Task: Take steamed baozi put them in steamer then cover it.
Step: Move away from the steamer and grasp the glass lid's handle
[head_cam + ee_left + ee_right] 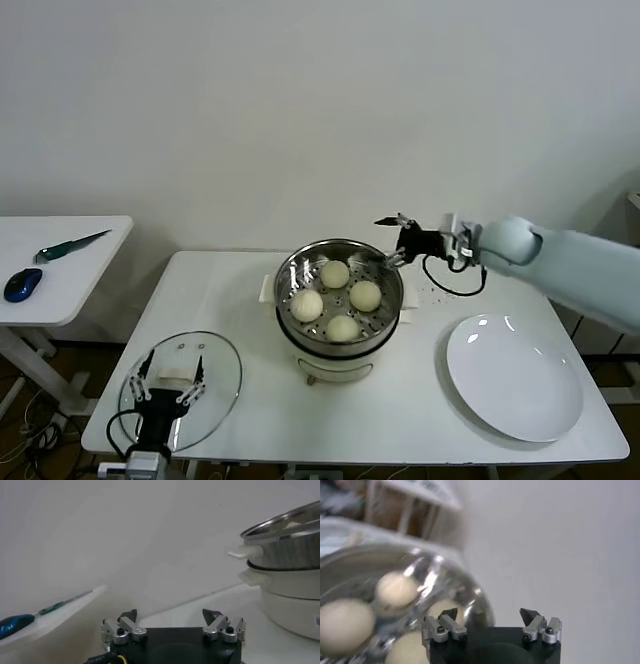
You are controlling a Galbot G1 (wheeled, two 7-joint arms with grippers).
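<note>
The big white table (250, 400) holds almost everything here. At its near edge on the robot's left, the left gripper (168, 378) hangs over the round clear glass lid with the white handle (215, 385), which lies flat on the table. Its fingers are spread wide apart with nothing in them. On the near right part of the table sits the flat round white plate (515, 375), with nothing on it. In the middle of the table stands the round shiny steel steamer basket on its cream-white pot (338, 297). The four small round cream-white steamed baozi (343, 328) all lie inside it, close together, and it has no cover on. Just past the steamer's far right rim, the right gripper (392, 240) hangs in the air, wide open and holding nothing. Far off to the left stands a small white side table (85, 265), apart from the big table, with a dark blue mouse (22, 284) and a green-handled knife (72, 244) on top.
</note>
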